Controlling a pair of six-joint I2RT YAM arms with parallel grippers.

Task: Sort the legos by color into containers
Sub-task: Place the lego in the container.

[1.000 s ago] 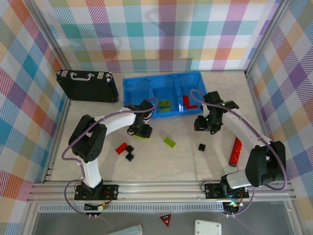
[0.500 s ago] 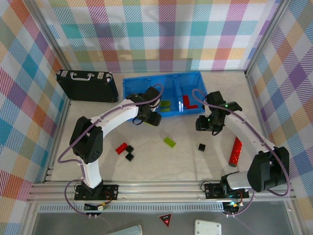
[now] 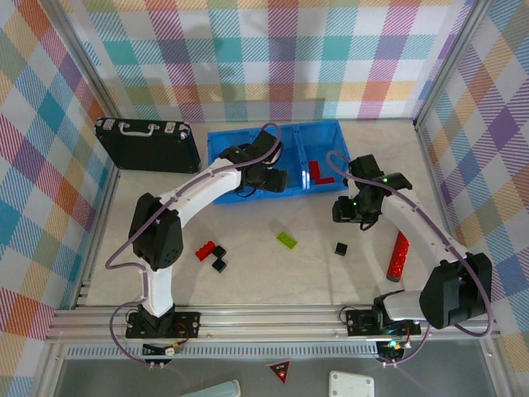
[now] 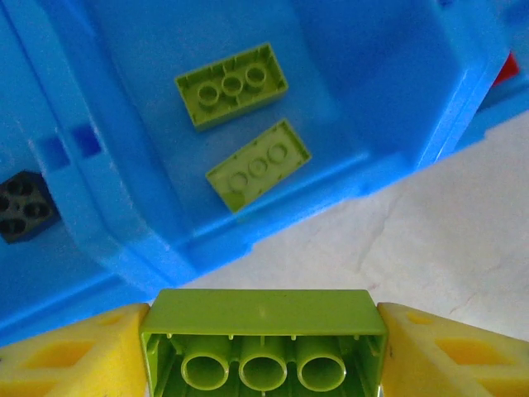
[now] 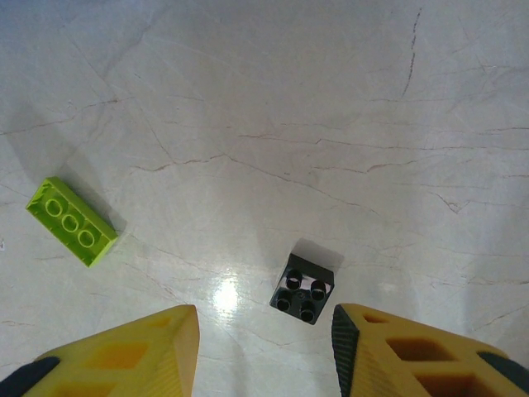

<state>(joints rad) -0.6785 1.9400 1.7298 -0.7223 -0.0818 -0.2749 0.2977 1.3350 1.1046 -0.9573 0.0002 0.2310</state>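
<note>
The left gripper (image 4: 263, 351) pinches a lime-green studded plastic brick (image 4: 263, 327) by the near wall of the bright blue rectangular plastic bin (image 4: 281, 219); two matching bricks (image 4: 231, 85) lie in the bin's middle compartment (image 4: 347, 74); a small black cube (image 4: 21, 203) sits, apparently, in its left one; the right gripper (image 5: 264, 347), jaws spread, hangs over another black cube (image 5: 302, 288) before the bin.

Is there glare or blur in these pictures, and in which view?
Right wrist view: a bright glare spot on the pale table, just left of the sharp black cube brick. Left wrist view: no glare; the lime-green brick in the left gripper is crisp, the blue plastic bin slightly soft.
</note>
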